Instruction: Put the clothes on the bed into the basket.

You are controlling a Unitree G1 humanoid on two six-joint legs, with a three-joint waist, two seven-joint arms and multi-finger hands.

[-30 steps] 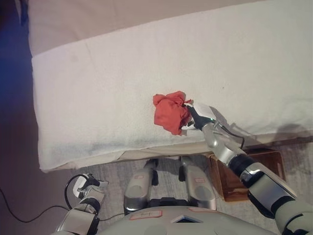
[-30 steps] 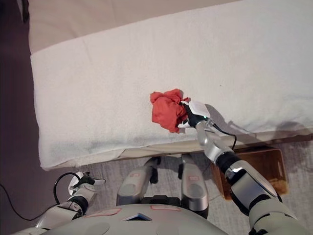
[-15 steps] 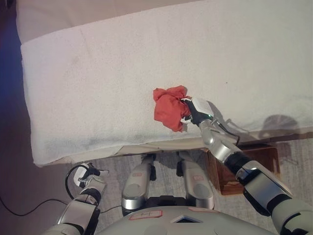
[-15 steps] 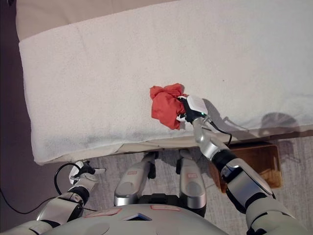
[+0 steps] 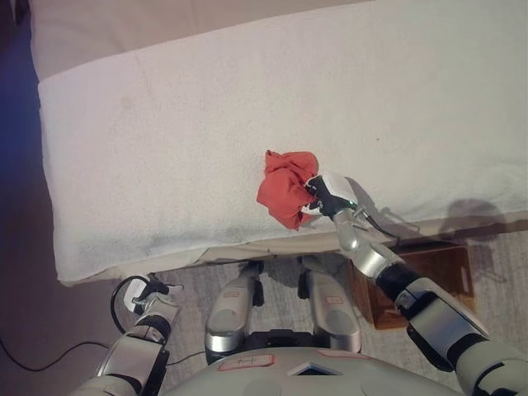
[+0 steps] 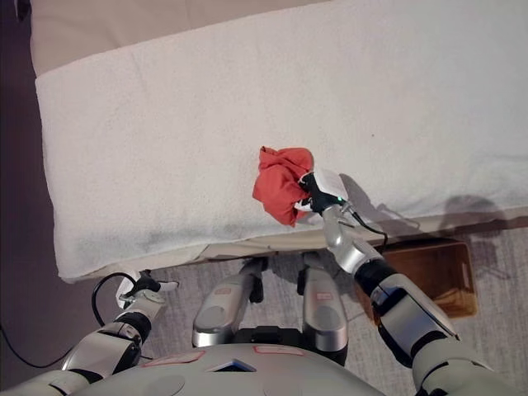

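A crumpled red cloth (image 5: pixel 285 186) lies bunched on the white bed (image 5: pixel 181 140), close to its near edge. My right hand (image 5: pixel 323 198) is shut on the cloth's right side, its fingers curled into the fabric; it shows in the right eye view (image 6: pixel 316 191) too. A brown wooden basket (image 5: pixel 429 280) stands on the floor below the bed's edge, to the right, partly hidden by my right arm. My left hand (image 5: pixel 147 302) hangs low at the lower left over the floor, fingers spread open, holding nothing.
The bed's near edge (image 5: pixel 247 247) runs across the view above my knees. A grey rug (image 5: pixel 190 285) covers the floor beside the bed. Dark floor lies at the left (image 5: pixel 25 272).
The camera has shifted a little. My right hand has closed on the red cloth, which now sits more bunched and slightly raised at the bed's edge. The left hand has stayed put.
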